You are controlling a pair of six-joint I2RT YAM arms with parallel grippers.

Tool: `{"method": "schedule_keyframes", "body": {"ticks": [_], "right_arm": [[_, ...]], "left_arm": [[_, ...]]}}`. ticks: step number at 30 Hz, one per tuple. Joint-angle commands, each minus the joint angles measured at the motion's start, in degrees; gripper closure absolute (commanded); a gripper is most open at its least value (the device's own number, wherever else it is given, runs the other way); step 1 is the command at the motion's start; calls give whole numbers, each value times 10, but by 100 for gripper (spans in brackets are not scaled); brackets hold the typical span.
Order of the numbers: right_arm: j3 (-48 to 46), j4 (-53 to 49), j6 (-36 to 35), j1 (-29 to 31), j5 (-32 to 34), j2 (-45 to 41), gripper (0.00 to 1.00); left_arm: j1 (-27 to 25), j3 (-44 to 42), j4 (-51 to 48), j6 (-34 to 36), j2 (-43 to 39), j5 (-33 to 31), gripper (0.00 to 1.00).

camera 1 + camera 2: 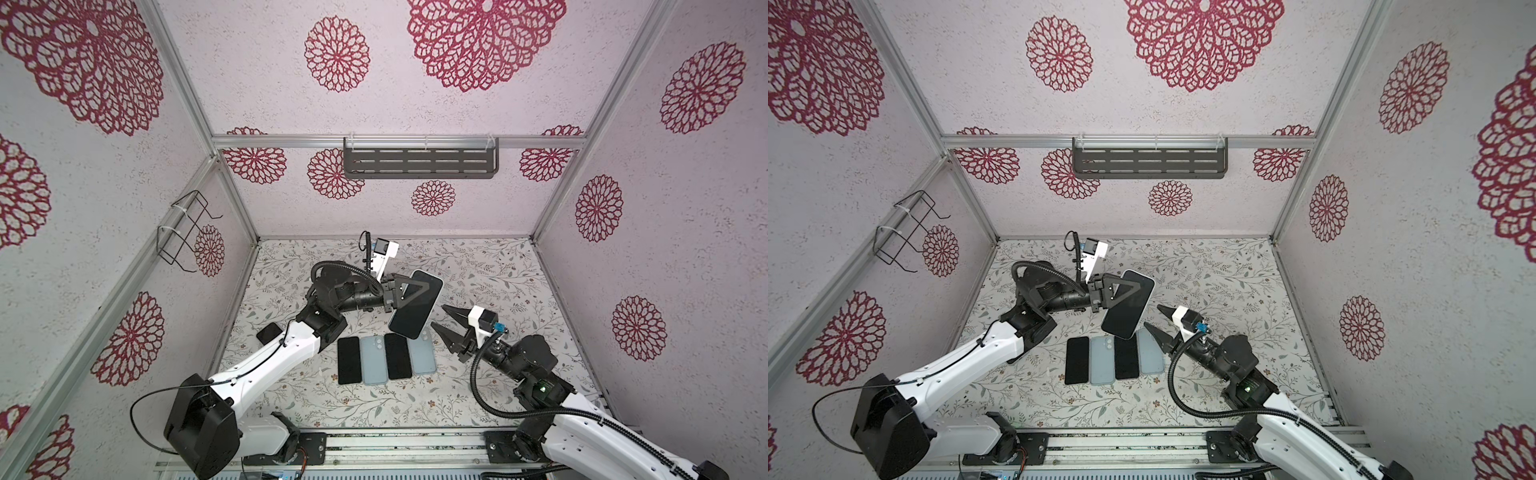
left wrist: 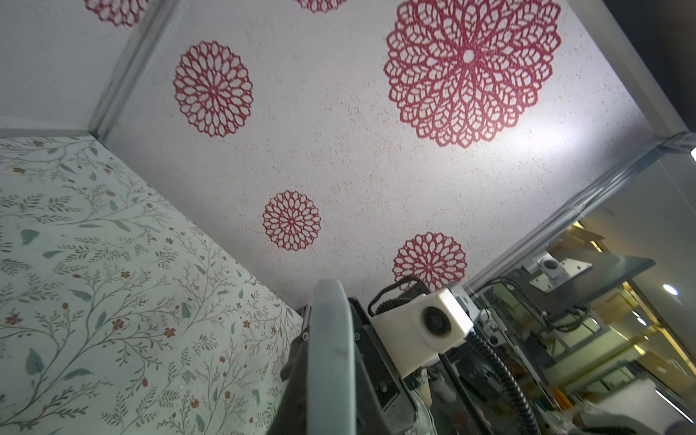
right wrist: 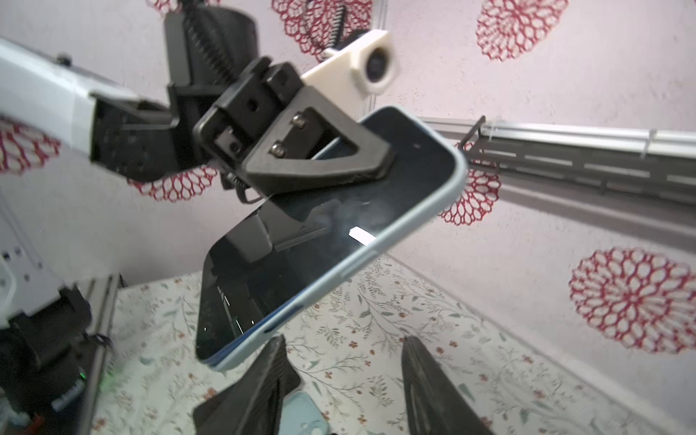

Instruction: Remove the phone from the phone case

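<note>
Left gripper (image 1: 419, 291) is clamped hard, jaws pinched flat on the phone (image 1: 415, 309), one finger (image 3: 320, 158) pressed on the dark screen. The grip is at the phone's upper end, and the rest of it hangs out past the fingertips, tilted, well clear of the table (image 1: 498, 291). The phone sits inside its pale blue case (image 3: 433, 211), whose rim has come off the phone's lower end. The left wrist view catches only the case edge (image 2: 331, 357) running out from the jaws.

Just off the phone's free lower end waits the right gripper (image 1: 437, 316), jaws spread and nothing between them. Its fingers (image 3: 263, 376) point up toward the phone's lower corner. Both top views show a thin gap there, while the right wrist view is too tight to tell whether they touch.

Below both grippers a tidy row lies flat on the table: a black phone (image 1: 348, 360), a blue case (image 1: 375, 360) with its camera cutout showing, a second black phone (image 1: 397, 356), and a second blue case (image 1: 423, 353) nearest the right gripper. Back beside the left arm's elbow lies another dark phone (image 1: 269, 332).

Farther off, a slotted grey shelf (image 1: 419, 164) hangs on the back wall and a wire rack (image 1: 187, 232) on the left wall.
</note>
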Motion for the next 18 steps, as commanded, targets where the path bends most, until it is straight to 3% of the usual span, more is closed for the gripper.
{"method": "schedule_keyframes", "body": {"ticks": [1,10,18], "right_arm": [[32,-23,202,3,56,-6,48],[38,14,402,3,16,23,48],[-8,125,507,3,-11,54,50]], "left_arm": [[7,-19,93,-105,-28,-112,100],[3,-106,215,-324,-33,-242,100],[-11,-139,242,-358,-42,-296,100]]}}
